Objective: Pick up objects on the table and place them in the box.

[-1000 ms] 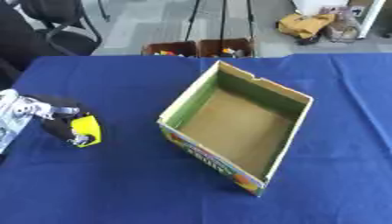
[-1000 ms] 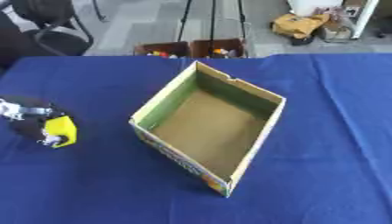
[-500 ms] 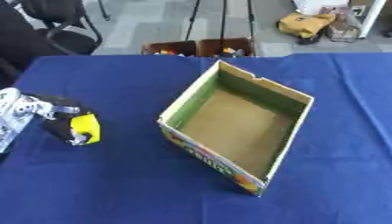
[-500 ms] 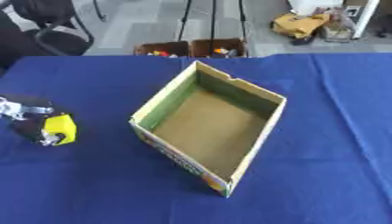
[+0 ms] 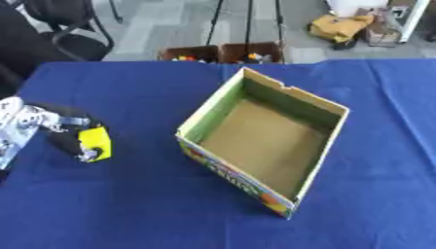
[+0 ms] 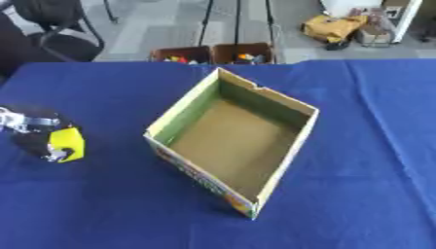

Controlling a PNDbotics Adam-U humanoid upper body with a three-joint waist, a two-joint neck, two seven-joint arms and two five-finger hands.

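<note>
So the box (image 5: 264, 146) sits on the desk (image 5: 153, 204) roughly mid-desk, turned at an angle, nothing in it. Way over by the left edge the left hand (image 5: 55, 133) is wrapped around a small block (image 5: 94, 143), well apart from the box. Behind the desk's far edge, two crates (image 5: 223, 52) sit on the floor.

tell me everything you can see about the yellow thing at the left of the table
The yellow object is a small blocky piece, bright yellow with a plain, smooth-looking face; what it is cannot be made out. It sits at the left side of the blue table, well apart from the open cardboard box. The robot's left hand has dark fingers curled round it, hiding its back. Whether it rests on the cloth is unclear.
</note>
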